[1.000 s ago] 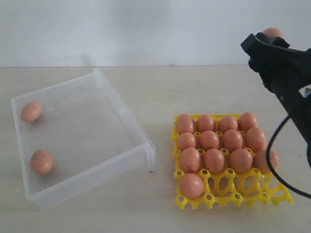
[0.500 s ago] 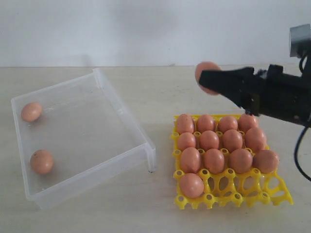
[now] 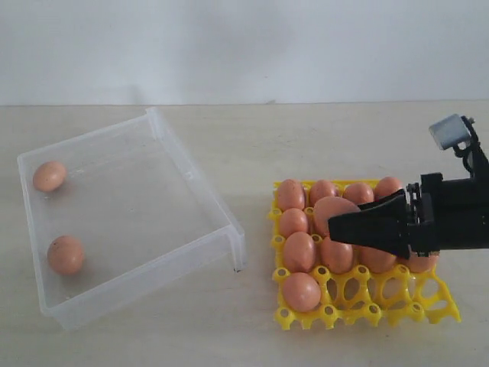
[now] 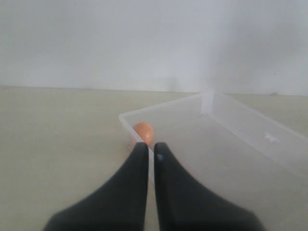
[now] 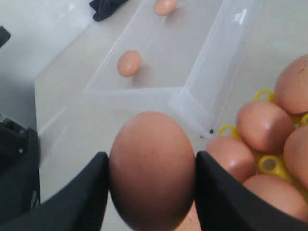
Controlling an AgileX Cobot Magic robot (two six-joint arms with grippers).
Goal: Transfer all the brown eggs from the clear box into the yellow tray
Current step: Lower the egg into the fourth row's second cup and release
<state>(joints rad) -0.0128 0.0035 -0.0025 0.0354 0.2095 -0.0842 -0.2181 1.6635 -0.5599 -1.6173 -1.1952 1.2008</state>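
Brown egg (image 3: pixel 333 211) sits gripped between the right jaws, low over the filled rows of the tray (image 3: pixel 442 310), so placing is in hand. Next it should shift to an empty front cell (image 3: pixel 359 289) and go down gently. Two eggs (image 3: pixel 49 176) (image 3: pixel 66 254) wait in the box (image 3: pixel 195 172); the left jaws are closed, empty.
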